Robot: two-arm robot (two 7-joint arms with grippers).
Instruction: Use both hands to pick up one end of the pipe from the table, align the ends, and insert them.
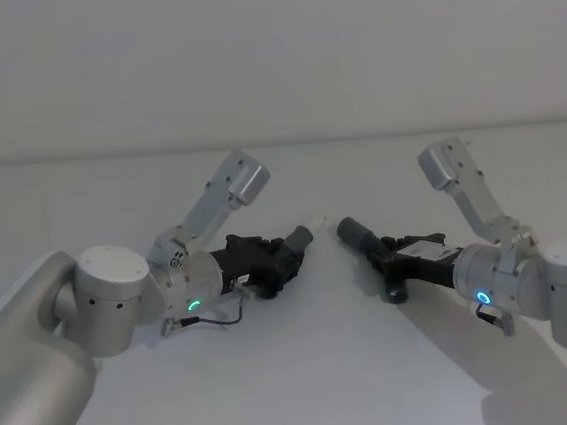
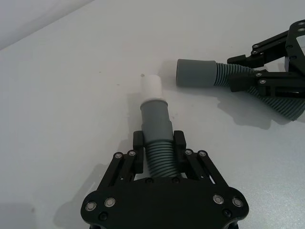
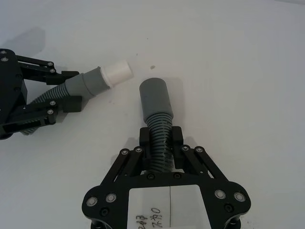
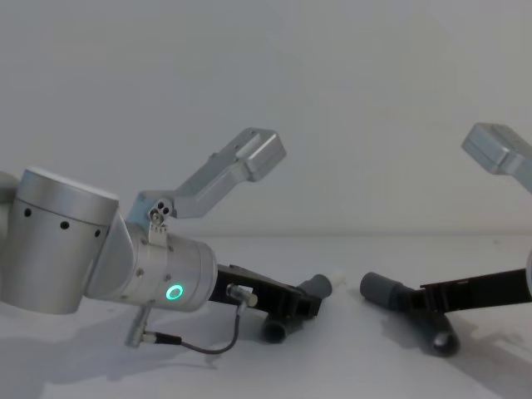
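My left gripper (image 2: 158,143) is shut on the corrugated part of the shorter pipe piece (image 2: 158,160), just behind its grey cuff (image 2: 155,117) and white tip (image 2: 151,86). Across from it, my right gripper (image 3: 159,138) is shut on the longer piece's corrugations (image 3: 158,129), behind the plain socket cuff (image 3: 154,98). In the head view the left gripper (image 1: 286,257) and right gripper (image 1: 388,253) face each other over the table (image 1: 309,371). The two ends are apart with a small gap and point at an angle to each other. Seen from the chest, the white tip (image 4: 339,273) sits left of the socket (image 4: 381,291).
The free tails of both pieces hang down toward the table, the shorter piece's tail (image 4: 274,331) and the longer piece's tail (image 4: 443,341). A thin cable (image 4: 204,347) loops under the left wrist. White table surface surrounds both grippers.
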